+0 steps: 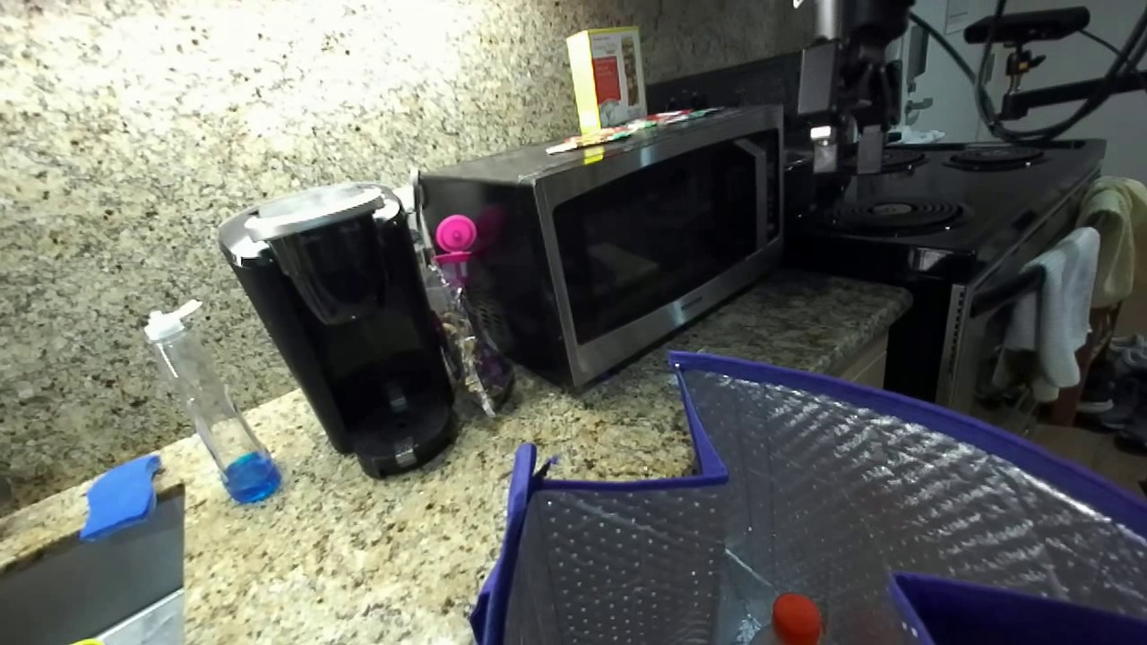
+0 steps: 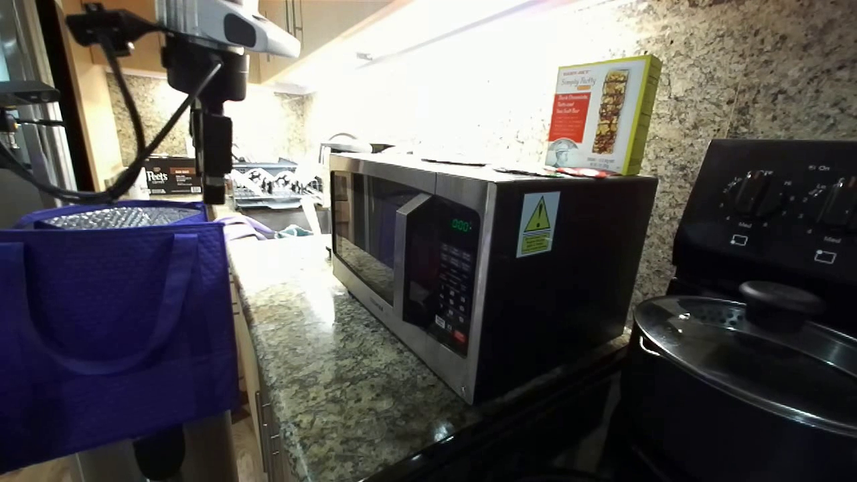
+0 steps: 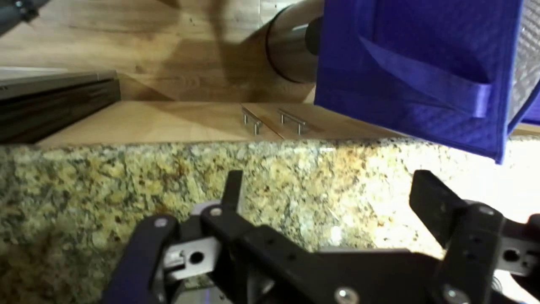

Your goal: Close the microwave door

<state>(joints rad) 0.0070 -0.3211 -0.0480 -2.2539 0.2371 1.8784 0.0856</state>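
The microwave stands on the granite counter against the wall. It also shows in an exterior view, where its display is lit green. Its door lies flush with the front in both exterior views, looking shut, with the handle beside the control panel. My gripper points down in front of the microwave and apart from it, also seen in an exterior view. In the wrist view the gripper is open and empty above the counter. The microwave is out of the wrist view.
A purple insulated bag stands at the counter's front edge. A black coffee maker and a bottle are beside the microwave. A yellow-edged box stands on top. A stove with a lidded pot adjoins.
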